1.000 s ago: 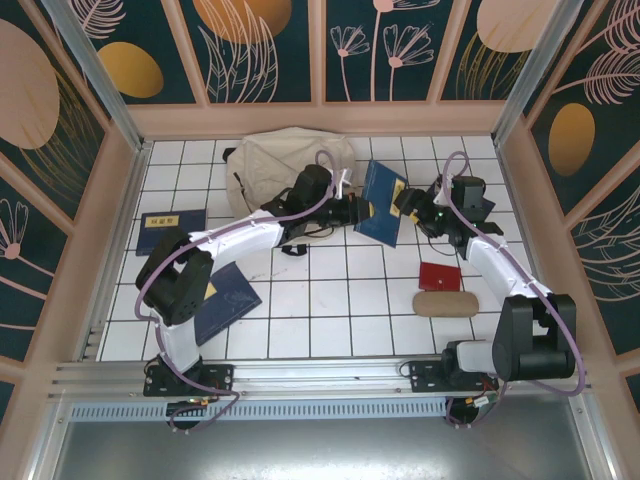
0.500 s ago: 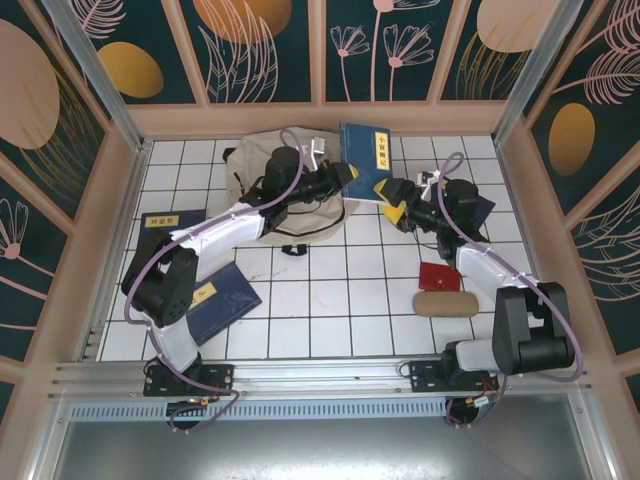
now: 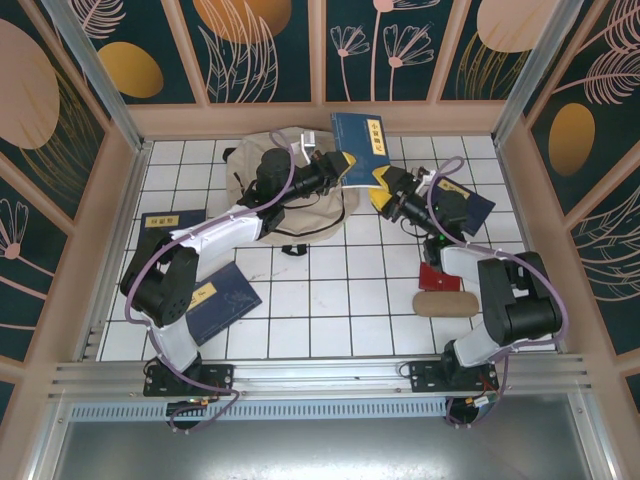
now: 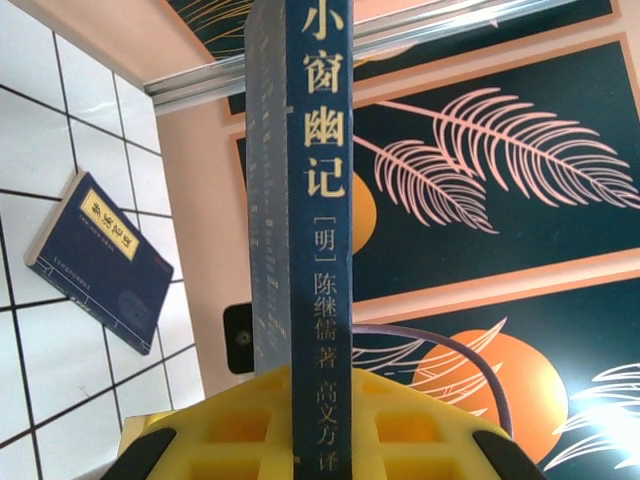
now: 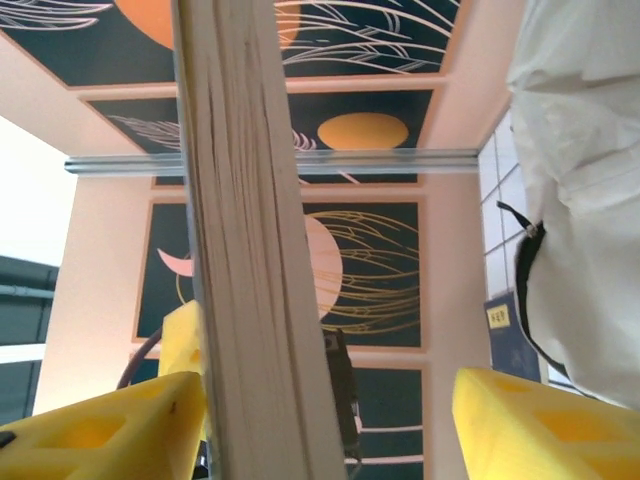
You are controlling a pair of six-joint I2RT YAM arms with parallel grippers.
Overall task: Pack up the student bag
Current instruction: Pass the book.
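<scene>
Navy gold-titled book [image 3: 360, 148] shifted toward far edge of white tiled counter [image 3: 330, 300], beside beige fabric backpack [image 3: 245, 170] lying there mid-edge; left jaws clenched on spine, right jaws spread loose around page edge

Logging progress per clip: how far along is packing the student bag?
Done: nothing visibly packed in the student bag. In hand: left gripper clamps a navy book raised near it, open right gripper straddling its edge. Left: three more navy books, red item, tan case.

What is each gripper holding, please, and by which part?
The left gripper clamps the navy book across one end of its spine; the right gripper straddles its page edge, fingers apart.
</scene>
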